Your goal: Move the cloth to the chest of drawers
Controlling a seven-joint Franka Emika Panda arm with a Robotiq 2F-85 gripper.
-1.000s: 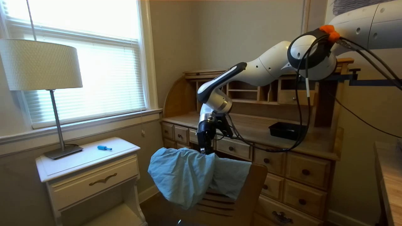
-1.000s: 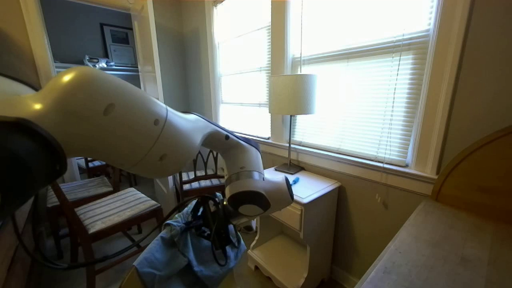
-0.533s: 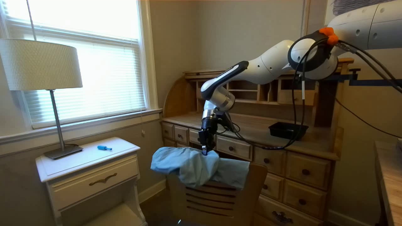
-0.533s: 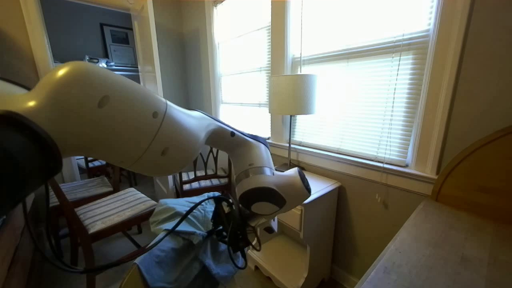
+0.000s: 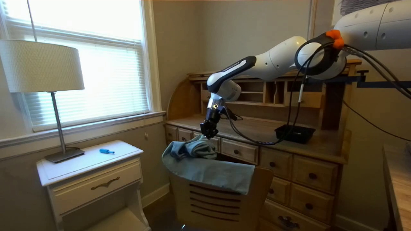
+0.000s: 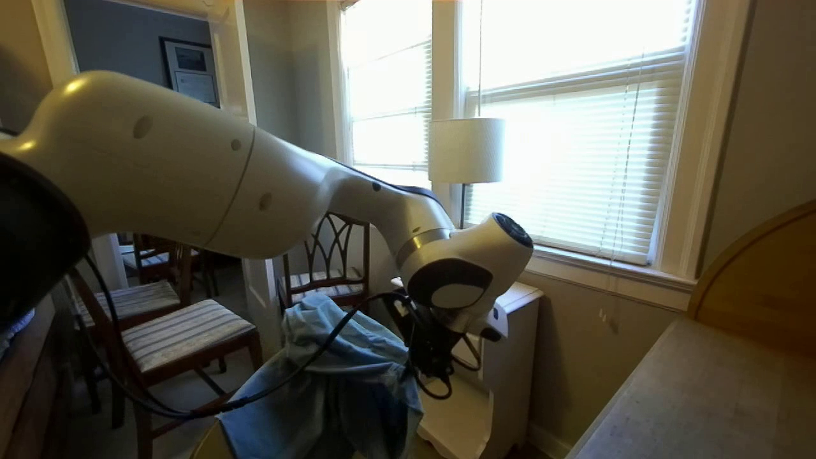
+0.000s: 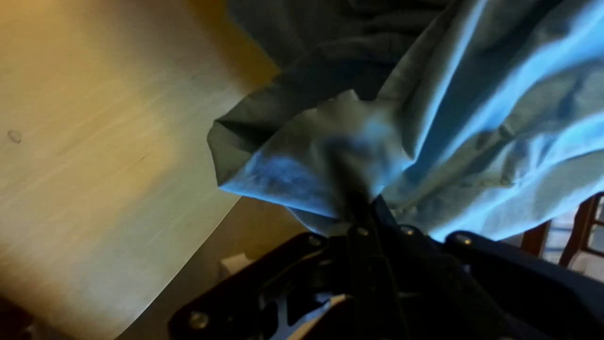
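Observation:
The light blue cloth (image 5: 212, 171) is draped over the top of the wooden chair back (image 5: 218, 205), with a bunched part at its left end. It also shows in an exterior view (image 6: 338, 389) and in the wrist view (image 7: 476, 141). My gripper (image 5: 208, 136) is just above the bunched part; in the wrist view the gripper (image 7: 365, 203) has its fingers close together with cloth gathered at the tips. It is shut on the cloth and pulls a fold upward. A wooden desk with several drawers (image 5: 239, 150) stands behind the chair.
A black tray (image 5: 294, 134) lies on the desk top. A white nightstand (image 5: 96, 179) with a lamp (image 5: 59, 122) and a blue tool (image 5: 106, 151) stands by the window. Striped chairs (image 6: 185, 335) stand behind the arm. The arm's cable (image 6: 255, 398) hangs across the cloth.
My gripper has moved toward the desk. The cloth's hanging part has been pulled and bunched over the chair back, so more of the slotted back shows.

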